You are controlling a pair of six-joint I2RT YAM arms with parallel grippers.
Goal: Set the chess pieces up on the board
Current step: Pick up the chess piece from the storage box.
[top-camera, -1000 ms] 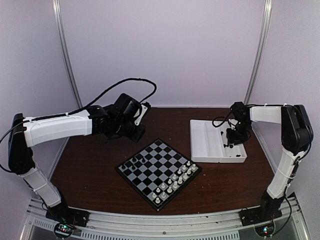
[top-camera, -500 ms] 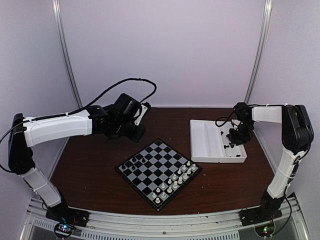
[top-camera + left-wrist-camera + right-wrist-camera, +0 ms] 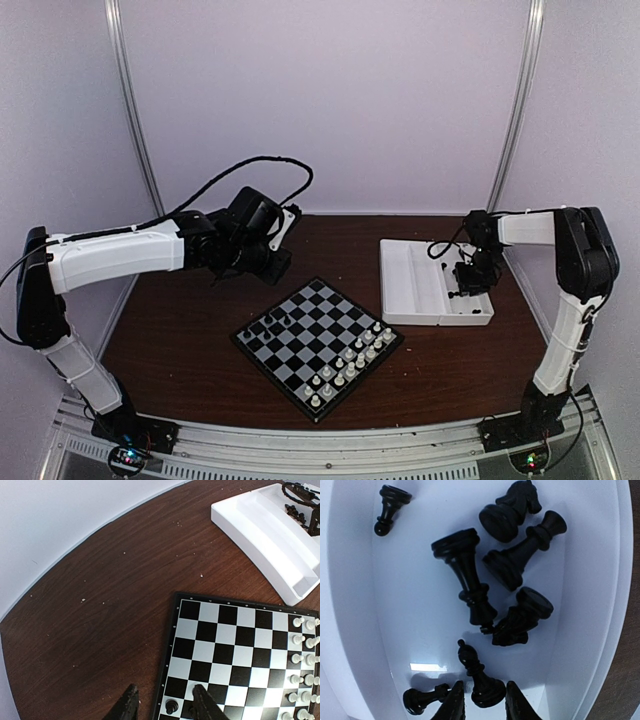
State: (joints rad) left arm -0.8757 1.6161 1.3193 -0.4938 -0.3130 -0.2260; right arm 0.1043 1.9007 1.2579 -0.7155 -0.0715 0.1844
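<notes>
Over on the right, the right end effector (image 3: 485, 686) is down inside the white tray (image 3: 410, 280), in its right-hand compartment, where the loose black chess pieces (image 3: 465, 575) lie tumbled on their sides. Between its two fingertips (image 3: 456, 697) stands a black bishop (image 3: 479, 677), base towards the camera and a finger on either side of that base (a tight fit, but I cannot tell whether the jaws are actually pinching it or just flanking it). A small pawn (image 3: 422, 698) lies just left of the left finger, and a knight (image 3: 507, 510) and several taller pieces rest further up the compartment, well apart from the fingers. Across the table (image 3: 200, 330), the left end effector (image 3: 165, 687) hangs over the board (image 3: 235, 635), jaws apart and holding nothing, one finger outside the black frame and one over the squares. A black pawn (image 3: 171, 706) already stands on the board in the gap between them. A few more black men occupy that left corner, while the white chessmen (image 3: 350, 362) line the opposite side in rows.
</notes>
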